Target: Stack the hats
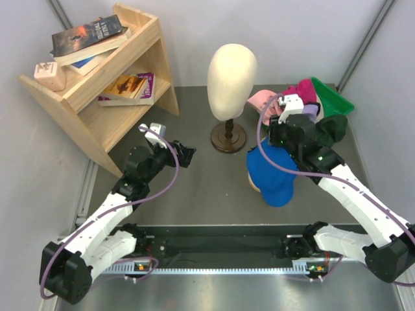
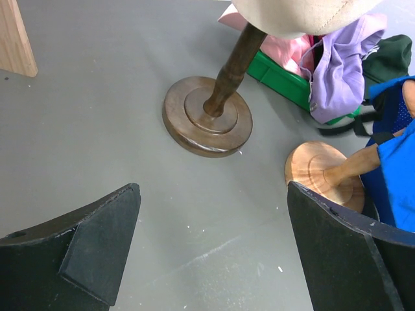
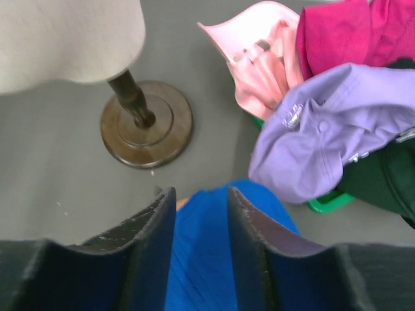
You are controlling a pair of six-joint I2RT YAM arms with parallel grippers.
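A blue cap (image 1: 272, 172) sits draped on a light wooden knob stand (image 2: 318, 168) at the right of the table. My right gripper (image 1: 272, 137) hovers just over its top, jaws a little apart, with blue fabric (image 3: 201, 259) showing in the gap (image 3: 201, 191) and nothing pinched. Behind it lie a lavender cap (image 3: 324, 129), a light pink cap (image 3: 259, 65), a magenta cap (image 3: 350, 32) and a dark cap (image 3: 382, 181), heaped in and around a green bin (image 1: 334, 97). My left gripper (image 1: 188, 155) hangs wide open over bare table (image 2: 214, 188).
A cream mannequin head (image 1: 231, 71) stands on a dark round wooden base (image 1: 228, 137) at the middle back, close to the blue cap. A wooden shelf (image 1: 97, 71) with books fills the back left corner.
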